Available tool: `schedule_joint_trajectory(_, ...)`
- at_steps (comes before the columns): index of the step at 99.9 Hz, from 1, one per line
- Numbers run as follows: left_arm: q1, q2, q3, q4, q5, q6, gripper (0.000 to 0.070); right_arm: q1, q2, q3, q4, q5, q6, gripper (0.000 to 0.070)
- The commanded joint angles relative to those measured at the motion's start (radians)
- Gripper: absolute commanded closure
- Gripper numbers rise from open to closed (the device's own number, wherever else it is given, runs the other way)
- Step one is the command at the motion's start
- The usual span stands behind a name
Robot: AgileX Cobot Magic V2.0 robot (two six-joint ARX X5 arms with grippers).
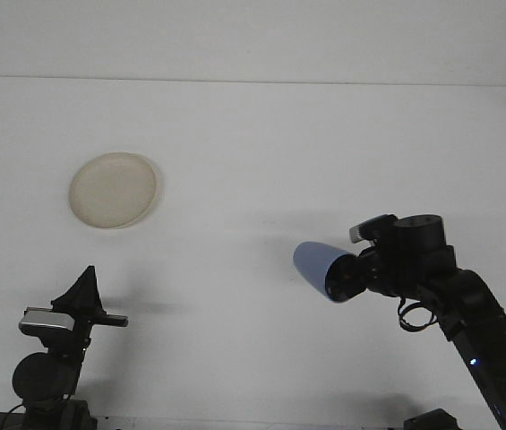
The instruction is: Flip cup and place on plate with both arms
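A blue cup (321,267) hangs above the table right of centre, lying on its side with its closed end pointing left. My right gripper (353,276) is shut on the cup's right end. A cream round plate (113,190) lies flat on the white table at the left. My left gripper (84,288) rests low at the bottom left, its dark fingers pressed together into a point, with nothing in it. It stands well below the plate and far from the cup.
The white table (253,143) runs back to a far edge near the top of the view. The right arm's links and cable (476,331) rise from the bottom right corner.
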Motion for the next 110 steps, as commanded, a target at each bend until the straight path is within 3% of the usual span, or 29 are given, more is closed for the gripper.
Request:
schedule_joint_trajectory(1,0.000,0.000,-0.020,0.014,-0.006,-0.003,0.0686,0.081,0.063,0.070,-0.113,0.048,-0.093,0.0700)
schedule_joint_trajectory(22,0.000,0.000,-0.020,0.014,-0.006,-0.003,0.0686,0.315,0.253,0.220,-0.326,0.233,-0.148,0.0700)
schedule_joint_trajectory(37,0.000,0.000,-0.020,0.014,-0.006,-0.013,0.0686,0.431,0.380,0.281,-0.372,0.307,-0.148,0.0700)
schedule_joint_trajectory(63,0.000,0.000,-0.020,0.014,-0.006,-0.034,0.0686,0.543,0.541,0.325,-0.389,0.344,-0.149,0.0700)
schedule_joint_trajectory(77,0.000,0.000,-0.020,0.014,-0.006,-0.034,0.0686,0.580,0.589,0.325,-0.404,0.415,-0.148,0.0700)
schedule_joint_trajectory(110,0.000,0.000,-0.020,0.014,-0.006,-0.034,0.0686,0.599,0.647,0.325,-0.398,0.413,-0.148,0.0700)
